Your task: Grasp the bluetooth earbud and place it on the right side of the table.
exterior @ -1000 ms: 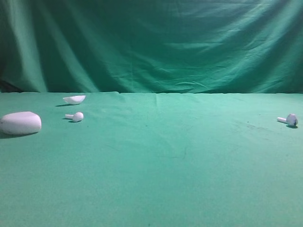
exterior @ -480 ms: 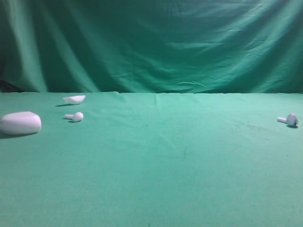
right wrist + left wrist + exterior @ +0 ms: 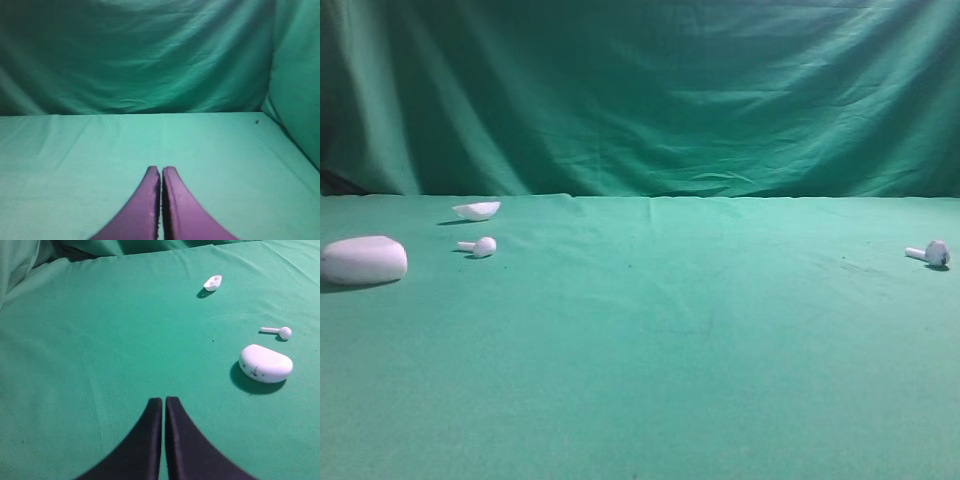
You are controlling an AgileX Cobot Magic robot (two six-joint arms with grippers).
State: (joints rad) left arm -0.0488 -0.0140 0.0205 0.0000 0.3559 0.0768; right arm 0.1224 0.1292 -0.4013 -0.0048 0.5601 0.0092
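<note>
1. Since the earbud (image 3: 931, 254) with dark marks already lies at the table's (image 3: 650, 340) 3 o'clock edge, apart from everything else, I judge the placing done; leave it alone.
2. Both pincers are clenched and empty: left gripper (image 3: 164, 405), right gripper (image 3: 161, 172). Keep them high and clear.
3. Don't mistake the plain earbud (image 3: 480, 246) at 9 o'clock, between the case (image 3: 363, 260) and lid (image 3: 477, 210), for the target.

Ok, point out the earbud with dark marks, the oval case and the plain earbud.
bluetooth earbud (image 3: 936, 252): exterior high view, on its rounded head.
oval case (image 3: 266, 363): left wrist view, top of shell.
plain earbud (image 3: 485, 245): exterior high view, on its head.
</note>
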